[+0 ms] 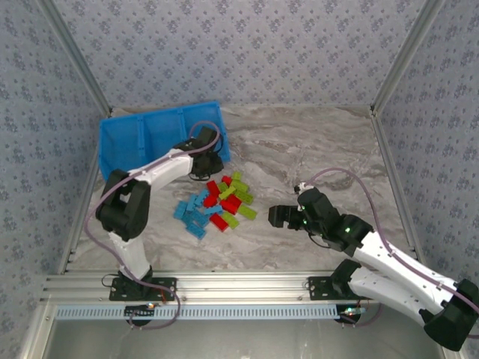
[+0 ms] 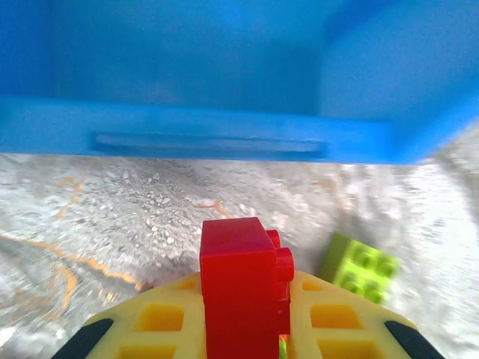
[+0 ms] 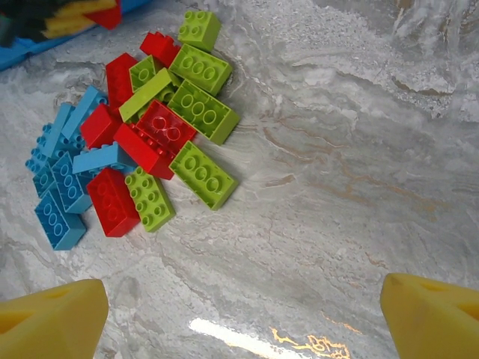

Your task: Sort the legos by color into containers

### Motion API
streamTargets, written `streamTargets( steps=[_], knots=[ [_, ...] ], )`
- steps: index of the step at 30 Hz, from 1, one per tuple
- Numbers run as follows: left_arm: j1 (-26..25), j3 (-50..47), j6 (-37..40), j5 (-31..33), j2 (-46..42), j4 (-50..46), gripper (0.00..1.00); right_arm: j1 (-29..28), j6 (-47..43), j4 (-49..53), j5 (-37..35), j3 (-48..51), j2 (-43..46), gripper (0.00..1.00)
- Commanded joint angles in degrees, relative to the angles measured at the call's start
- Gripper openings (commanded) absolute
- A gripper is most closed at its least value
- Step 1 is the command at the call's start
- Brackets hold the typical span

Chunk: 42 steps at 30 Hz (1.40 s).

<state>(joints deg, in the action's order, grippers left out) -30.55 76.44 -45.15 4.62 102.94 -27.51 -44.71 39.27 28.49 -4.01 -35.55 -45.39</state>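
My left gripper [image 2: 243,333] is shut on a red lego [image 2: 241,288], which stands upright between the yellow fingers [image 2: 153,321]. It hovers just in front of the blue tray's [image 2: 202,134] near wall, beside the right-hand container [image 1: 202,127]. A lime lego [image 2: 359,268] lies on the table to its right. The remaining legos form a mixed pile [image 1: 217,203] of red, light blue and lime bricks [image 3: 142,134] at mid-table. My right gripper [image 1: 278,217] stands open to the right of the pile, with bare marble between its fingertips [image 3: 430,314].
The blue tray [image 1: 120,142] sits at the back left against the enclosure wall. Patterned walls and metal posts [image 1: 389,82] surround the marble table [image 1: 314,149]. A metal rail [image 1: 239,288] runs along the near edge.
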Motion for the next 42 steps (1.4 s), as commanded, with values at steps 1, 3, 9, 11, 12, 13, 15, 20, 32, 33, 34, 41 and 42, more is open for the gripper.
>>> streamTargets(
  steps=[1, 3, 9, 11, 12, 13, 15, 20, 32, 33, 34, 41, 42],
  knots=[
    [-0.5, 1.02, 3.41, 3.92, -8.47, -4.01, 0.16, -0.6, 0.81, 0.68, -2.4, -1.75, 0.85, 0.96],
    [-0.1, 2.0, 5.89, 9.21, -12.52, -6.42, 0.16, -0.8, 0.81, 0.52, -2.46, -2.01, 1.0, 0.96],
    [13.51, 3.16, 11.36, 17.05, -18.92, -7.59, 0.16, -1.41, 0.72, -0.22, -2.95, -1.58, 1.58, 0.97],
    [19.92, 3.93, 11.41, 15.03, -17.71, -7.14, 0.15, -1.43, 0.66, -0.51, -3.15, -1.23, 1.58, 0.97],
    [22.67, 4.9, 11.42, 14.42, -16.36, -7.57, 0.15, -1.52, 0.64, -0.53, -3.15, -0.94, 1.55, 0.97],
    [24.74, 5.67, 11.5, 13.99, -15.21, -7.68, 0.15, -1.48, 0.66, -0.45, -3.26, -0.88, 1.57, 0.97],
    [28.66, 7.12, 11.1, 12.49, -12.18, -7.82, 0.15, -1.6, 0.94, -0.28, -3.5, -0.53, 1.79, 0.97],
    [36.16, 11.95, 7.98, 3.32, -2.64, -8.72, 0.19, -1.78, 1.43, -0.49, -3.91, 0.79, 3.18, 0.97],
    [37.19, 16.67, 8.13, 0.37, -4.99, -12.37, 0.45, -1.54, 1.31, -0.9, -8.48, 1.27, 4.31, 0.97],
    [36.07, 15.89, 8.43, -0.38, -7.34, -12.78, 0.44, -1.35, 0.57, -1.84, -8.98, 0.68, 2.84, 0.97],
    [34.59, 15.0, 8.99, -1.01, -9.96, -12.71, 0.43, -0.98, -0.34, -2.31, -9.2, -0.32, 1.07, 0.97],
    [9.17, 3.8, 29.58, -4.04, -31.13, -10.17, 0.42, 2.28, -5.86, -6.52, -7.15, -13.74, -22.46, 0.93],
    [5.28, 1.99, 34.5, -5.0, -33.51, -10.9, 0.43, 2.88, -6.28, -8.94, -5.79, -14.96, -25.65, 0.93]
  ],
)
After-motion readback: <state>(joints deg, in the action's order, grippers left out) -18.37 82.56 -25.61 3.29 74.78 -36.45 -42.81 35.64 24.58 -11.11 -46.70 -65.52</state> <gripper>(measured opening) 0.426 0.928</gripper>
